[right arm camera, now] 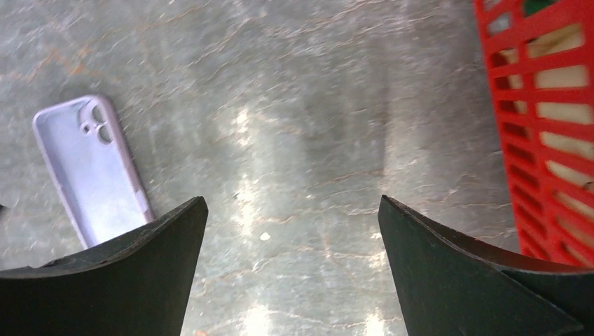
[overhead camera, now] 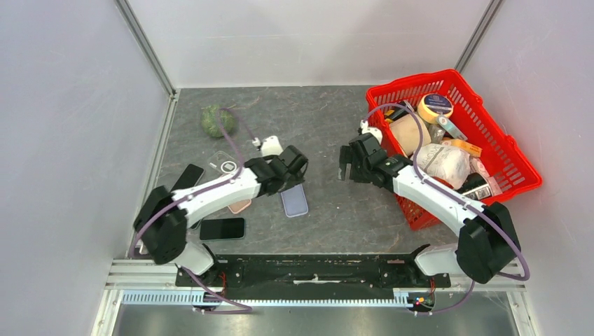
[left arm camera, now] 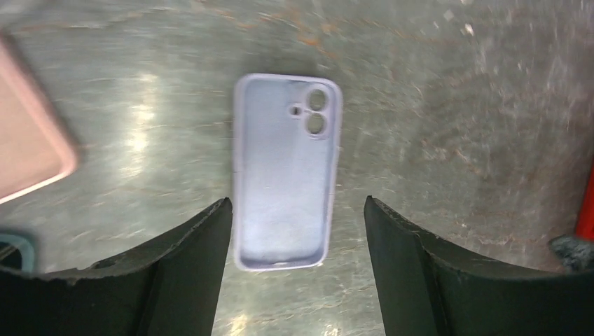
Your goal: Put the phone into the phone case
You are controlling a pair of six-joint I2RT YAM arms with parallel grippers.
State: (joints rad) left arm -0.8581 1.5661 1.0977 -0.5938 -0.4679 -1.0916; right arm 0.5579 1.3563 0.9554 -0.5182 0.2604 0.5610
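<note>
The left end effector (overhead camera: 291, 165) hangs over the middle of the worktop (overhead camera: 322, 126) with its fingers (left arm camera: 189, 273) apart, holding nothing. The lilac phone case (left arm camera: 286, 171) lies flat on the worktop below it, hollow side up, with the camera cut-outs at the end away from the arm. In the left wrist view the near end of the case shows between the two fingertips; I cannot tell whether either of them touches it.

The black phone (overhead camera: 222, 229) lies flat, well apart from the case, toward the near left corner of the worktop and close to the left arm's base. A second dark phone (overhead camera: 188, 177) lies nearer the left edge, beside a clear case (overhead camera: 223, 164). A pink case (left arm camera: 31, 140) lies just left of the lilac one, partly under the arm.

The right end effector (overhead camera: 347, 162) hangs right of centre with its fingers (right arm camera: 105, 280) wide apart and nothing between them, only bare worktop below. A red basket (overhead camera: 515, 150) full of goods stands along the right edge. A green round object (overhead camera: 217, 120) sits toward the far left corner
</note>
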